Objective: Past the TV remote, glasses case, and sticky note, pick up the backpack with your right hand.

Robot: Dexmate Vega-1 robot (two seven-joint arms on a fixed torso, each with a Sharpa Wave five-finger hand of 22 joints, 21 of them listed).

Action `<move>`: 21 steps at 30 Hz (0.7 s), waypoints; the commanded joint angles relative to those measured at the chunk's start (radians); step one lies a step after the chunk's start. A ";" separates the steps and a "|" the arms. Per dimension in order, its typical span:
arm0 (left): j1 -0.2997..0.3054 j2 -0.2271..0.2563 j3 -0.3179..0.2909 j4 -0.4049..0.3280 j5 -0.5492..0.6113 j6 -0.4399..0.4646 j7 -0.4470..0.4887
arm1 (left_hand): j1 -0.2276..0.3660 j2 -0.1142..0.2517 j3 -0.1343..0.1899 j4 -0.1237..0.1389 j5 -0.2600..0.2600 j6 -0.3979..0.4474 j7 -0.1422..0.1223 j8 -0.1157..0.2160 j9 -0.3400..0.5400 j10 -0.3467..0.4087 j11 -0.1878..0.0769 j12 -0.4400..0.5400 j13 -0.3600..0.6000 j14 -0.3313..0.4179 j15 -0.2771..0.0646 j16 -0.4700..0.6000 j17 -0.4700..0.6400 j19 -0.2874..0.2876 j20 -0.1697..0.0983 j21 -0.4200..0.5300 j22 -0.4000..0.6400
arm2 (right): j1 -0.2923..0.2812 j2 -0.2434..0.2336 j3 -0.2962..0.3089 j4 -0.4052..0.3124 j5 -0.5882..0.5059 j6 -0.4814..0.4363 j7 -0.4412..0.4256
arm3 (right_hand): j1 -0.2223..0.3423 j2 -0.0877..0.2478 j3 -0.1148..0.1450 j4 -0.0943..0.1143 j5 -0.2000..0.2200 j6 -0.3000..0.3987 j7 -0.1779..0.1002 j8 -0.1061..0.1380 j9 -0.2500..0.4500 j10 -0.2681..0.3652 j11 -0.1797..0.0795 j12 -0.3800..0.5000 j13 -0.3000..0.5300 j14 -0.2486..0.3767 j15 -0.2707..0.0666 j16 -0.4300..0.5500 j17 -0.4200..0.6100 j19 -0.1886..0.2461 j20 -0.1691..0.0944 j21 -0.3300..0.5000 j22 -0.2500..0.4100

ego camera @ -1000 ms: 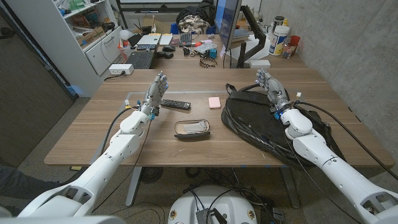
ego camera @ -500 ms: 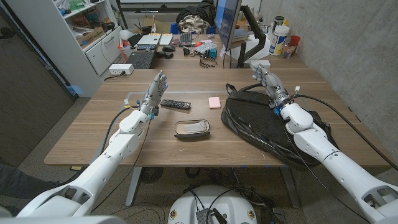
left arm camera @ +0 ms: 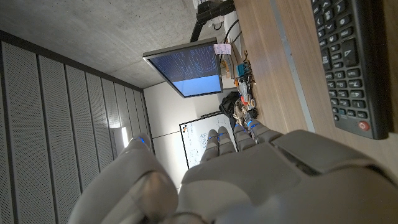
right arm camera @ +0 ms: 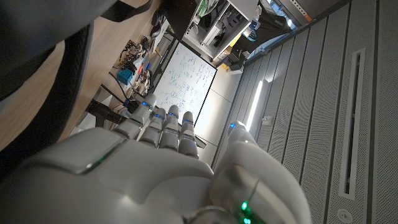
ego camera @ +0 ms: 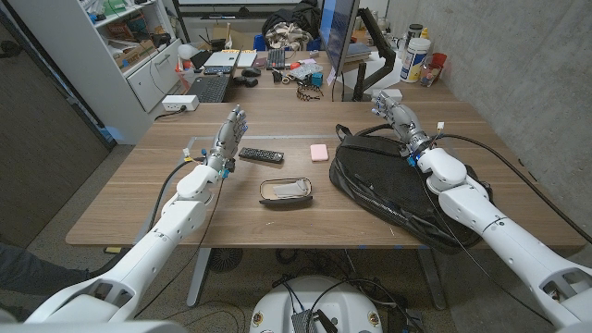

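Right hand point(ego camera: 400, 120) open, fingers apart, holding nothing, poised over the far edge of the backpack point(ego camera: 388, 180). Backpack right beneath and trailing back under the forearm, long axis slanting from far-left to near-right. Much the nearer hand to the backpack. Left hand point(ego camera: 229, 139) open, upright beside the TV remote point(ego camera: 261, 154).

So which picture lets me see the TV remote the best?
The left wrist view: the TV remote looks big there, so you can see its buttons, though part runs off the picture. The head view shows the whole remote, small, lying on the table beside the left hand.
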 commanded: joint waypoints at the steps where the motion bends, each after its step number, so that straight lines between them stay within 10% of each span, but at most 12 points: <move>1: 0.012 0.016 -0.001 -0.036 0.012 0.021 0.023 | 0.007 0.005 -0.002 -0.003 0.006 0.009 0.003 0.005 0.001 0.001 0.001 0.008 0.005 0.001 0.000 0.008 0.006 -0.003 -0.017 0.005 0.005 | 0.032 -0.003 -0.014 0.037 -0.007 0.014 0.037 | 0.014 0.002 0.006 -0.006 0.001 0.006 -0.002 -0.002 0.004 0.009 -0.001 0.003 0.004 0.009 -0.003 0.004 0.003 0.011 -0.016 -0.001 0.005; 21: 0.022 0.041 0.002 -0.096 0.014 0.070 0.043 | 0.012 0.012 -0.003 -0.005 0.006 0.015 0.004 0.005 0.002 0.003 0.000 0.007 0.005 0.002 -0.001 0.007 0.006 -0.003 -0.015 0.004 0.005 | 0.062 -0.044 -0.029 0.056 -0.073 0.060 0.064 | 0.037 0.006 0.016 -0.024 0.003 0.013 -0.007 -0.002 0.004 0.018 0.000 0.002 0.005 0.025 -0.006 0.003 -0.001 0.028 -0.018 -0.009 0.005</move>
